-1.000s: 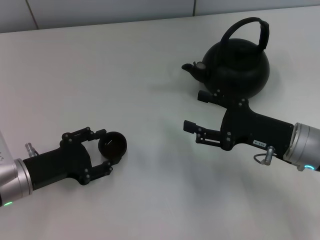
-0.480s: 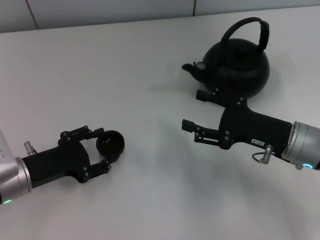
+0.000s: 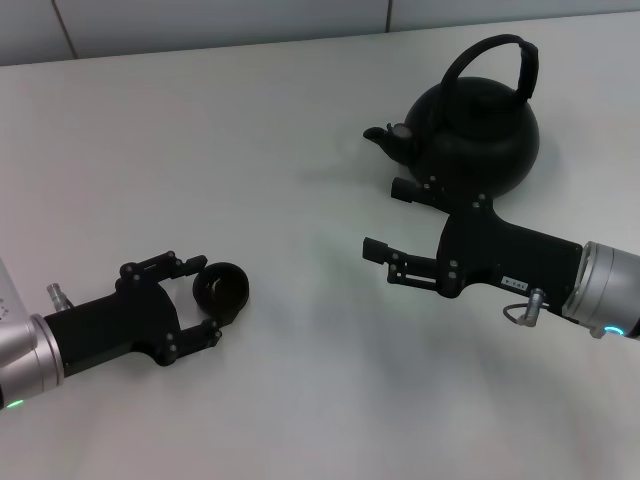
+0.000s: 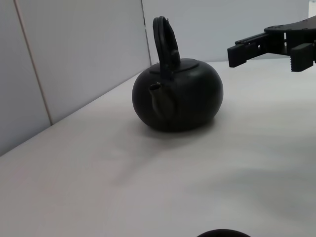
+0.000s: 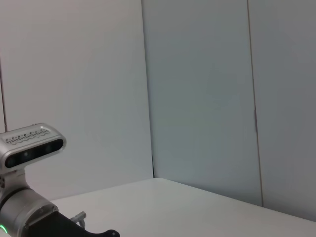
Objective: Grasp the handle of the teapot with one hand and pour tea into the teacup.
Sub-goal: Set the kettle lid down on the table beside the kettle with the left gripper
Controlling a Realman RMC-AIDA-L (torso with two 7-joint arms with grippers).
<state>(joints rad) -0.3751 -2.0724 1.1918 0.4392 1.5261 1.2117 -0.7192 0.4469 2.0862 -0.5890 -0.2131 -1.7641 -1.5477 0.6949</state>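
Observation:
The matte-black teapot (image 3: 478,138) stands at the back right, spout to the left, with its arched handle (image 3: 497,52) upright. My right gripper (image 3: 386,218) is open and empty just in front of the pot, below the spout, not touching the handle. The tiny black teacup (image 3: 228,290) sits on the table at front left. My left gripper (image 3: 203,296) is open, with its fingertips on either side of the cup. The left wrist view shows the teapot (image 4: 177,96), its handle (image 4: 165,42), the right gripper (image 4: 274,53) and the cup's rim (image 4: 223,233).
The white table (image 3: 300,120) runs back to a pale panelled wall (image 3: 200,20). The right wrist view shows only that wall (image 5: 197,89), the table's far edge and part of my left arm (image 5: 27,212).
My left gripper has drawn back slightly to the left, so the cup sits nearer its fingertips. My right gripper has hardly moved. The teapot has not moved.

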